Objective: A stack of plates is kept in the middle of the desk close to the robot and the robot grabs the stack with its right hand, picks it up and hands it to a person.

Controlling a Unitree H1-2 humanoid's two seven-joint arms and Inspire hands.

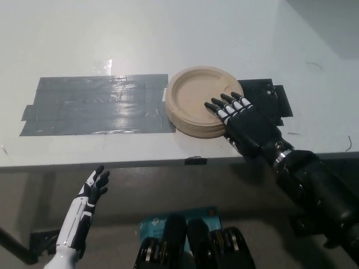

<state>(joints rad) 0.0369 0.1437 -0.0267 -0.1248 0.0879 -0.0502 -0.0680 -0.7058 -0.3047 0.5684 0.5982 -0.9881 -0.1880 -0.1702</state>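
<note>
stack of plates (199, 106) near table (168, 39) front edge, mid-right | my right hand (241, 123) spread over its right rim, gripping nothing | risk: shallow top-only hold sheds lower plates | left hand (92, 190) open, idle below table edge

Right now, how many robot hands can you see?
2: the black right hand lies open over the plate stack; the white left hand hangs open below the desk edge.

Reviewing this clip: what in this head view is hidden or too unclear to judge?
- How many plates are in the stack of plates: rim layers too fine.
- Whether the right hand grips the stack's near right edge: the hand covers the contact.
- The tape patch right of the stack: partly covered by the hand.
- Left hand: rests below the desk edge, open.
</note>
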